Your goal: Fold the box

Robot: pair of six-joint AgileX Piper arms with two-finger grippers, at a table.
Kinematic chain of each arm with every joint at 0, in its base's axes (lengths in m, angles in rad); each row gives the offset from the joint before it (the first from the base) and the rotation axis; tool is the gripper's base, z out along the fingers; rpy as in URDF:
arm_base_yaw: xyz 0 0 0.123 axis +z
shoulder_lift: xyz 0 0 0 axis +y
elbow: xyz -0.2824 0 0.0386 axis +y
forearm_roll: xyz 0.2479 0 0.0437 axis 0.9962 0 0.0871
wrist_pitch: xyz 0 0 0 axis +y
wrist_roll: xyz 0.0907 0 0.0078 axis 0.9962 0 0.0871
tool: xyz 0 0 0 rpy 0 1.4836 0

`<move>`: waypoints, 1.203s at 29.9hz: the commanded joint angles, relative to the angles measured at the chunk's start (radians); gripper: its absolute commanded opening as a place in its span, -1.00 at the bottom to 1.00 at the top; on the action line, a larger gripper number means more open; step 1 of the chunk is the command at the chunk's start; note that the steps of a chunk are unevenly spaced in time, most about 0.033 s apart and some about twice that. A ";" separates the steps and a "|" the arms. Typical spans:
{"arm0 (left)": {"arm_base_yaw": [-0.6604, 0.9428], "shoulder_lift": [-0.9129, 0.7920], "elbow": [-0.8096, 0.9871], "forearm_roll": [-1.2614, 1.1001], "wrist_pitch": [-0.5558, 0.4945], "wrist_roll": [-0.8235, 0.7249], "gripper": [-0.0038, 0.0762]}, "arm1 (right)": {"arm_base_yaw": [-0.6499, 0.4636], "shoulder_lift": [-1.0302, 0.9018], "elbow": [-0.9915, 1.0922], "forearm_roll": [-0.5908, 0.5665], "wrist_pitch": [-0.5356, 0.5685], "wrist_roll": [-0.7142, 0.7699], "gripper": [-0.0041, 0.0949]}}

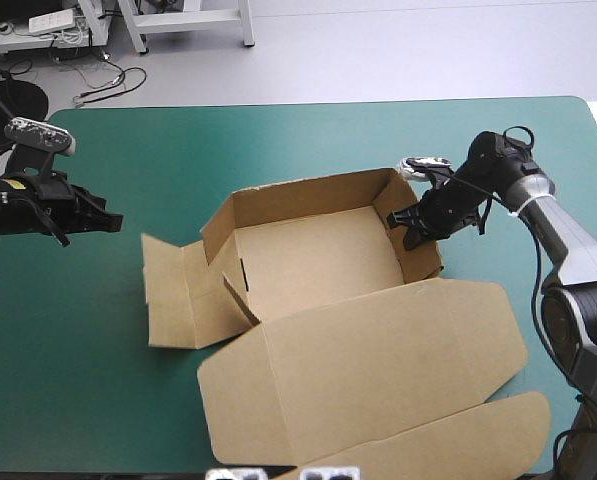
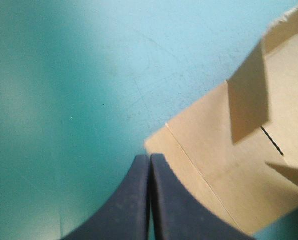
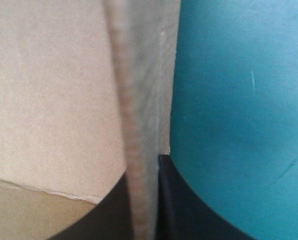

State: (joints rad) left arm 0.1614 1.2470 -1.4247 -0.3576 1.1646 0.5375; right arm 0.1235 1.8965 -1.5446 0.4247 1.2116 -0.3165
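Teal-green cover [image 1: 278, 140] spreads under the brown box [image 1: 318, 260], which sits mid-table as an open tray, its lid [image 1: 368, 370] flat toward the near edge. The right gripper [image 1: 410, 225] has its 2 black fingers clamped on the right wall [image 3: 134, 125], likely to steady it upright. The left gripper [image 2: 149, 159], fingers pressed together, hovers well above and left of the flat left flap [image 1: 173, 295], seemingly poised to raise it

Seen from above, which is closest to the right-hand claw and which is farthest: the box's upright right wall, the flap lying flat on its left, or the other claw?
1. Right wall: nearest, clamped in the right gripper itself.
2. Left flap: lying flat, on the opposite side.
3. Left gripper: farthest, at the far left, shut on nothing.
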 commanded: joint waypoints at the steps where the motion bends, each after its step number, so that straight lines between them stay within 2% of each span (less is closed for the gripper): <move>1: 0.000 -0.019 -0.029 -0.032 -0.046 -0.019 -0.93 | -0.039 -0.109 -0.026 0.120 0.039 -0.055 -0.96; 8: 0.000 -0.019 -0.029 0.016 -0.082 -0.056 -0.93 | -0.194 -0.309 -0.026 0.155 0.041 -0.099 -0.96; 14: 0.000 -0.011 -0.029 0.179 -0.151 -0.158 -0.93 | -0.332 -0.462 -0.026 0.203 0.041 -0.137 -0.96; 17: 0.000 0.014 -0.016 0.258 -0.191 -0.232 -0.93 | -0.357 -0.508 -0.026 0.229 0.041 -0.151 -0.96; 20: 0.000 0.051 0.014 0.233 -0.212 -0.245 -0.93 | -0.357 -0.529 -0.026 0.268 0.041 -0.157 -0.96; 23: 0.000 0.096 0.058 0.110 -0.250 -0.204 -0.93 | -0.357 -0.535 -0.026 0.299 0.041 -0.168 -0.96; 28: -0.002 0.163 0.106 -0.343 -0.231 0.094 -0.93 | -0.357 -0.535 -0.026 0.302 0.041 -0.171 -0.96; 32: -0.006 0.215 0.117 -0.699 -0.100 0.298 -0.93 | -0.357 -0.535 -0.026 0.326 0.041 -0.183 -0.96; 36: -0.042 0.250 0.117 -0.901 0.029 0.387 -0.93 | -0.353 -0.535 -0.026 0.335 0.041 -0.189 -0.96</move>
State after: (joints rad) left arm 0.1481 1.5161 -1.2832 -1.0410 1.1175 0.8516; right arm -0.2277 1.3983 -1.5424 0.6737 1.2534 -0.5012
